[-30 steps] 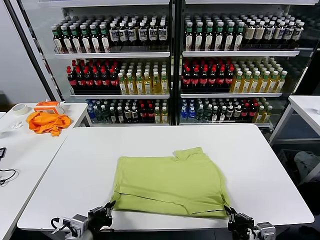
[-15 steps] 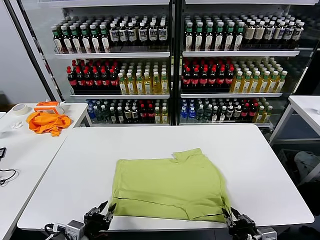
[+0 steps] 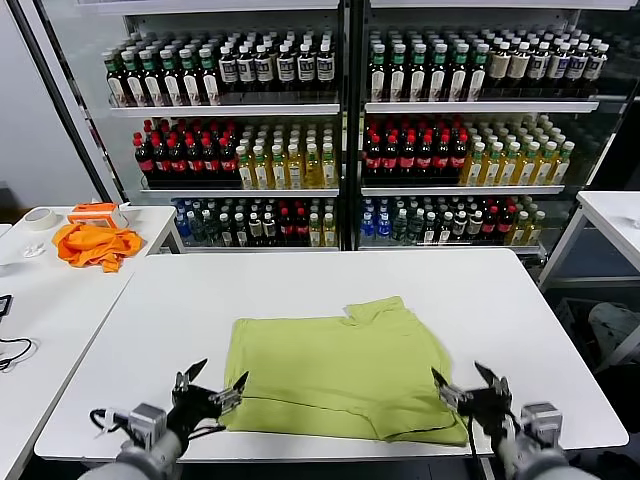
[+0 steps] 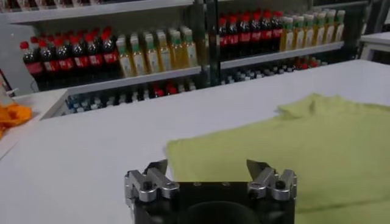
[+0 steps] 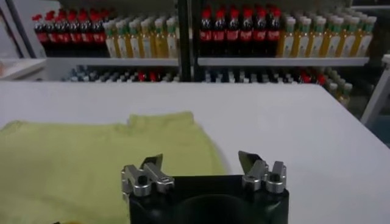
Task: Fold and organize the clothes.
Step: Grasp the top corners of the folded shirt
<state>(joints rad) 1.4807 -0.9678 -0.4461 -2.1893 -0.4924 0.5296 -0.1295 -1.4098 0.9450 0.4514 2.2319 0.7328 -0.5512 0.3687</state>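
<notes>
Lying flat, soft rumpled T-shirt (image 3: 340, 375) forms a rough rectangle.

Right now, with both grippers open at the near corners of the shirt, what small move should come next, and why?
Probably reach both arms forward and reposition for the next fold. The left gripper and right gripper are open and hold nothing, and the T-shirt lies folded flat on the table.

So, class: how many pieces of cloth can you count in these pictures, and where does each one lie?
2. The yellow-green T-shirt lies folded on the near white table; the orange cloth lies crumpled on the side table to the robot's left. Others may be out of view.
</notes>
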